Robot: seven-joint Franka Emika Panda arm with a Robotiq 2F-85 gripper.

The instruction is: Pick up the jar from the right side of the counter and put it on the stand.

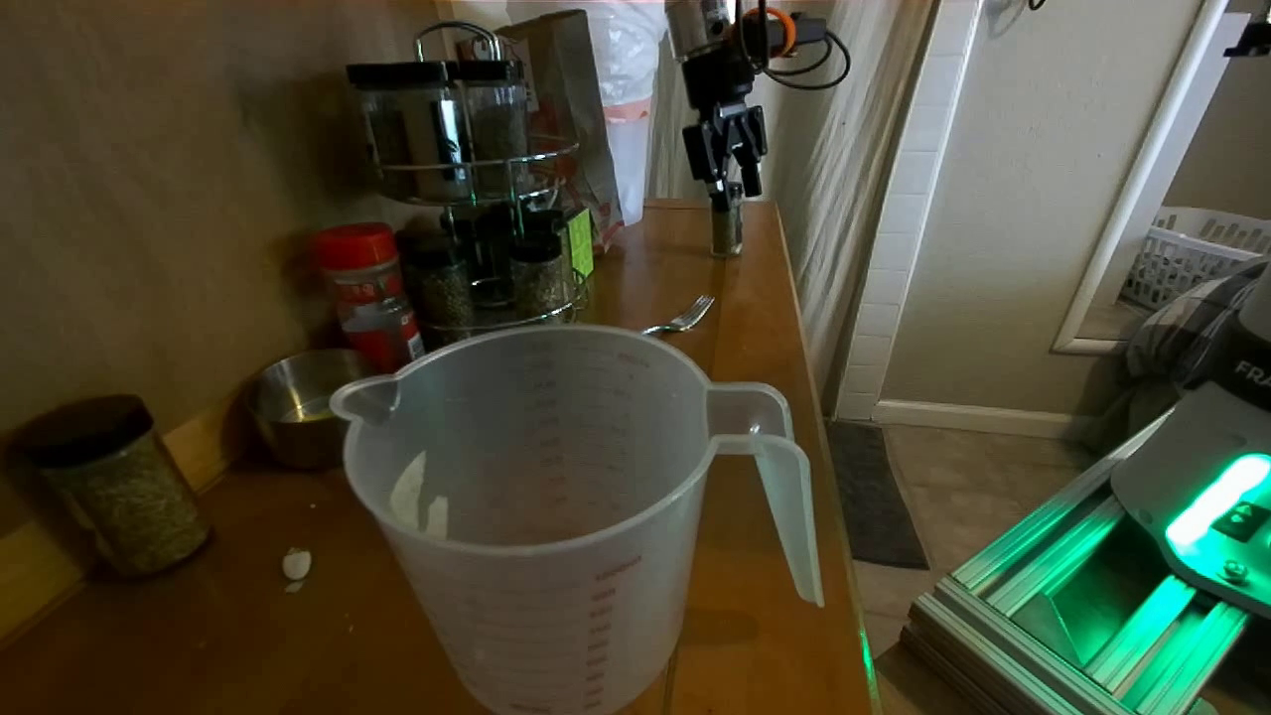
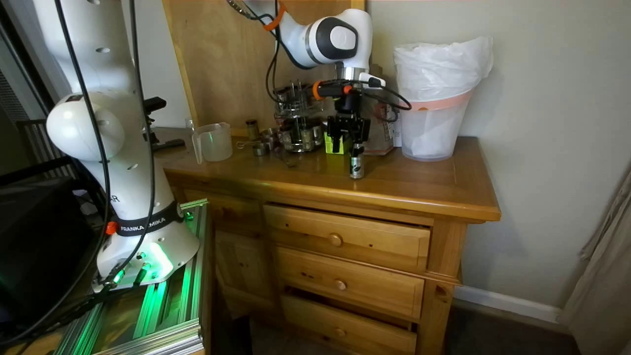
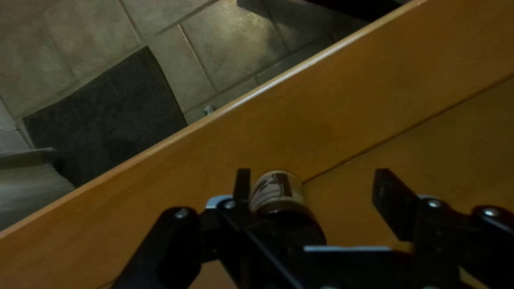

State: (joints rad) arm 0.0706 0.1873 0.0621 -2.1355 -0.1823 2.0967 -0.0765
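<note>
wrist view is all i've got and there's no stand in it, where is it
Observer: In both exterior views the stand shows to the picture's left of the jar, nearer the wooden panel.
Operator: gripper is open here, but is the jar upright or tipped over
Observer: Upright, with its base on the counter in both exterior views.
Operator: anything up top on the stand
Observer: Yes, in an exterior view at least two dark-lidded jars stand on its upper level.
</note>
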